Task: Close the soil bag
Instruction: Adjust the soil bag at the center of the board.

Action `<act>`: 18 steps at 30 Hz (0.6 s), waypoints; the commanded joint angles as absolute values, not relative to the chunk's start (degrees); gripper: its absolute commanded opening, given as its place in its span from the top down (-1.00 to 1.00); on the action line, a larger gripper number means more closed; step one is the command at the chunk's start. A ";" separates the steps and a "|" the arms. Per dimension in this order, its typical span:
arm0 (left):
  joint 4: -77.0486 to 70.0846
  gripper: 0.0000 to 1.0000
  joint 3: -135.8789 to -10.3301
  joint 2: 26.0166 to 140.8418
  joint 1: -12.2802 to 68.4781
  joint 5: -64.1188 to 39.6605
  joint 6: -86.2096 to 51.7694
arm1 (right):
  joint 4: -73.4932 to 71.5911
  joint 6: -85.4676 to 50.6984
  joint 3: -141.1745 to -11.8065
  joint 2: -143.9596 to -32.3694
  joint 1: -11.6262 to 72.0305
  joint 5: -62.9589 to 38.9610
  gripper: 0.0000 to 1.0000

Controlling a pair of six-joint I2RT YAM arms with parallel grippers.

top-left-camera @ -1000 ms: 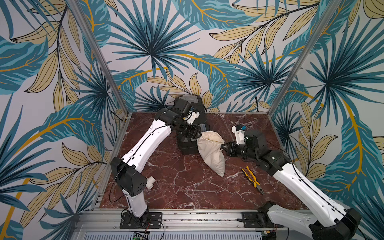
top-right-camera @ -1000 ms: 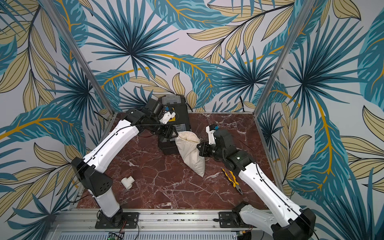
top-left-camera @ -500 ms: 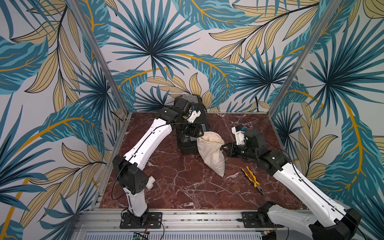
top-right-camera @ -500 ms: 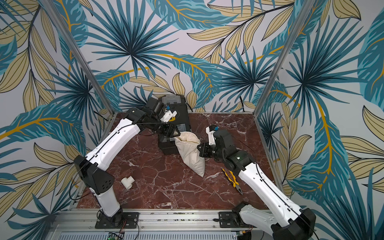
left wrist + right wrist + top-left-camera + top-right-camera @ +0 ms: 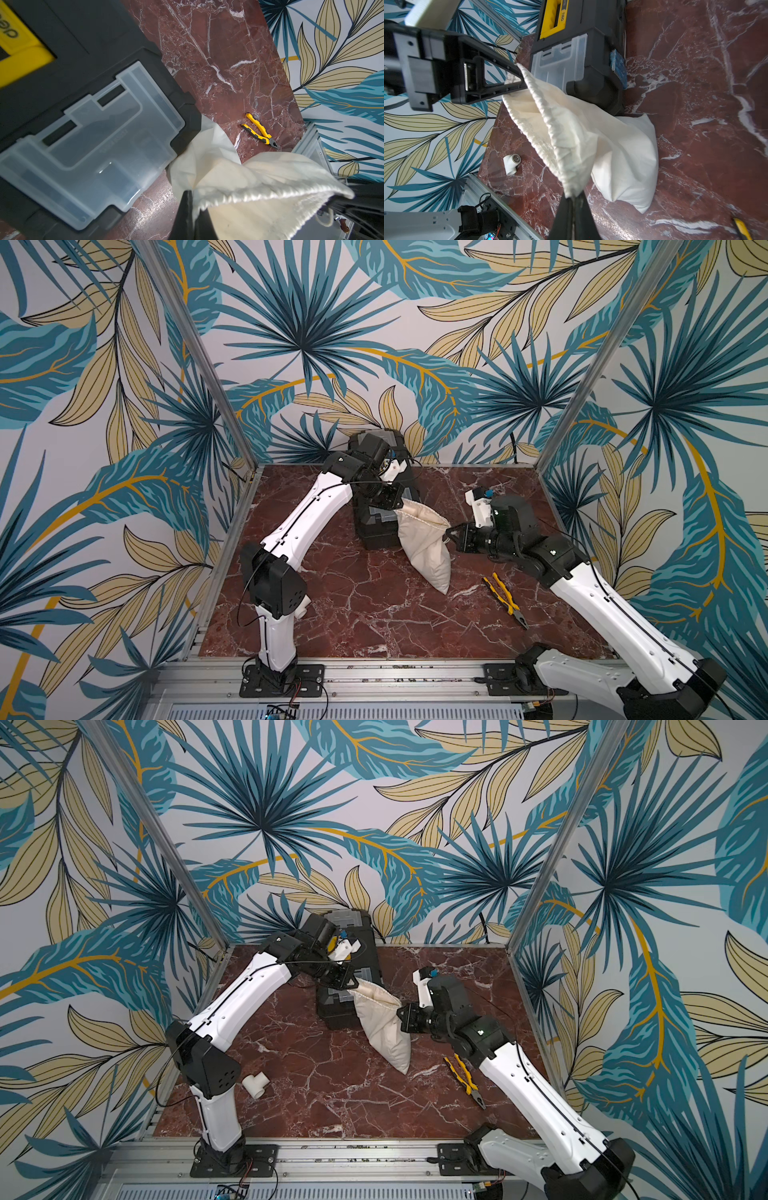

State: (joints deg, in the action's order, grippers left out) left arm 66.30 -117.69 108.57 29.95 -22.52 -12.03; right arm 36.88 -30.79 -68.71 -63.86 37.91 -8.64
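Noting grips: we see the left gripper (image 5: 398, 506) pinched together on the far-left end of the soil bag (image 5: 424, 549) at its gathered hem (image 5: 546, 120). The right gripper (image 5: 452, 536) is clamped on the hem's right end. The bag slumps mid-table against the black toolbox (image 5: 376, 533), mouth held up between the claws. We judge it soft, limp and bottom-heavy, and thin cloth may slip. The hem ends are the best hold; we cannot place the cord surely.

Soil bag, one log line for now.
soil bag: mouth open | left end effector: gripping hem | right end effector: gripping hem
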 commanded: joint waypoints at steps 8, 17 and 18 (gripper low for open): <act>68.20 1.00 -107.48 91.86 33.41 -14.95 -21.72 | 48.14 -20.83 -83.18 -70.21 37.65 -5.25 1.00; 69.90 1.00 -104.14 82.79 35.64 -8.98 -29.52 | 48.26 -16.93 -86.47 -72.86 37.60 -9.58 1.00; 69.95 1.00 -103.66 81.98 35.67 -8.96 -30.44 | 48.11 -16.42 -86.53 -73.04 37.59 -10.57 1.00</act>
